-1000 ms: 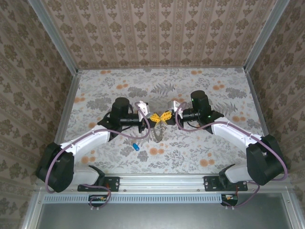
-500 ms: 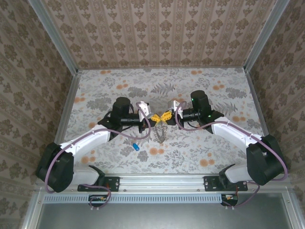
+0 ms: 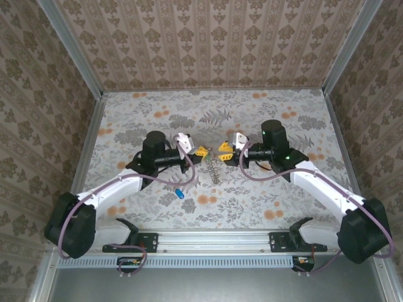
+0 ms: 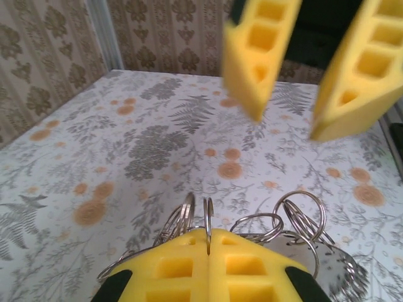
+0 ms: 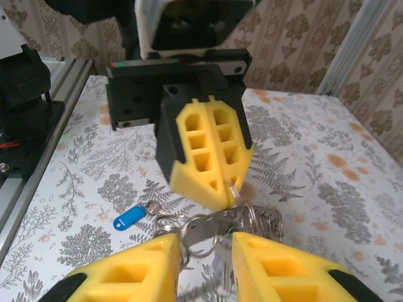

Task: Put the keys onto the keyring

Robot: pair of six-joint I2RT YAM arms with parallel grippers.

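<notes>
From above, the left gripper (image 3: pixel 200 151) and right gripper (image 3: pixel 225 148) faced each other across a small gap over the floral tablecloth (image 3: pixel 283 189). The keyring (image 3: pixel 215 168) was a small silvery tangle just below the gap between them, too fine there to read any grip. A blue-headed key (image 3: pixel 179 192) lay apart on the cloth near the left arm.

The left wrist camera settled the grip. Its ribbed yellow foam pads (image 4: pixel 170 267) were clenched together on the keyring's thin wire, seen edge-on in the seam. Smaller split rings (image 4: pixel 302 214) and flat grey key blades (image 4: pixel 318 261) fanned out beside it, and the right gripper's fingers stood well apart, holding nothing.

The right wrist camera showed the blue key's glossy oblong plastic head, beside the ring cluster under the left gripper's wedge-shaped tip.
</notes>
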